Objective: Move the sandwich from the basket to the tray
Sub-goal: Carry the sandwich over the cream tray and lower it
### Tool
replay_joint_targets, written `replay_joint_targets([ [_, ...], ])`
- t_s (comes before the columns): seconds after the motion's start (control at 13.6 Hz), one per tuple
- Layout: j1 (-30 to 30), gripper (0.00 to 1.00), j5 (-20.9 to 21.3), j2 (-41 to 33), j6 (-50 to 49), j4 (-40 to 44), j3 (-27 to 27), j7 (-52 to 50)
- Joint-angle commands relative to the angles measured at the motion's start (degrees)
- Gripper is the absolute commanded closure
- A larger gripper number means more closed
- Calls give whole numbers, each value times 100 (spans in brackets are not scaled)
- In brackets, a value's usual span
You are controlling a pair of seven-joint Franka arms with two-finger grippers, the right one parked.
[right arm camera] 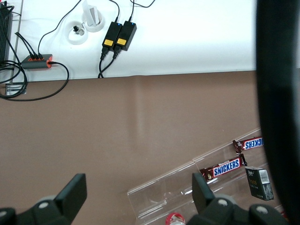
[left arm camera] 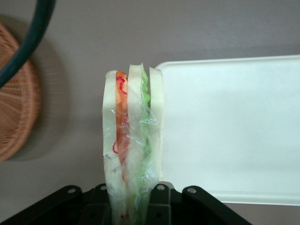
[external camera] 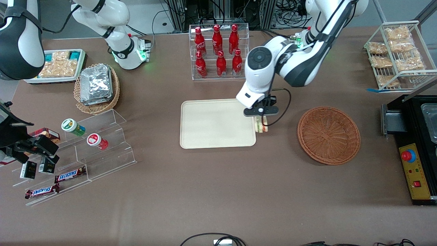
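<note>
Because the basket (external camera: 328, 135) is already empty, we hold the sandwich (external camera: 262, 124) clamped upright in our gripper (external camera: 261, 123), hanging over the tray (external camera: 211, 136) edge, ready to move inward.

- gripper (external camera: 261, 120) fingertips hidden by the sandwich (external camera: 262, 125) in front view; in left wrist view the black fingers show at the sandwich's sides, their bases cut by the frame edge
- sandwich (left arm camera: 133, 145) held end hidden between the fingers
- basket (left arm camera: 16, 103) cut off by the edge in left wrist view
- tray (left arm camera: 243, 131) runs out of frame in left wrist view; in front view its edge (external camera: 218, 123) nearest the working arm is partly covered by the gripper
- Snickers bar (right arm camera: 247, 143) cut off by the dark arm in right wrist view
</note>
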Motion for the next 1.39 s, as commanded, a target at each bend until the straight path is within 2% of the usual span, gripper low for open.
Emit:
replay_joint_targets([
  [0.0,-347,99,164,393,339,159,20,-387],
  [0.07,-470,99,312,524,445,159,29,-580],
  [0.22,-690,99,961,893,612,150,29,-1185],
  [0.37,-814,99,1410,1227,727,150,29,-1600],
  [0.95,-902,97,1579,1791,1079,106,29,-1645],
  [1.03,-911,93,1579,1817,1070,106,29,-1645],
  [1.17,-911,75,1579,1826,1070,106,29,-1654],
  [1.25,-911,59,1579,1826,1061,106,29,-1654],
  [1.32,-911,34,1579,1818,1061,106,29,-1645],
])
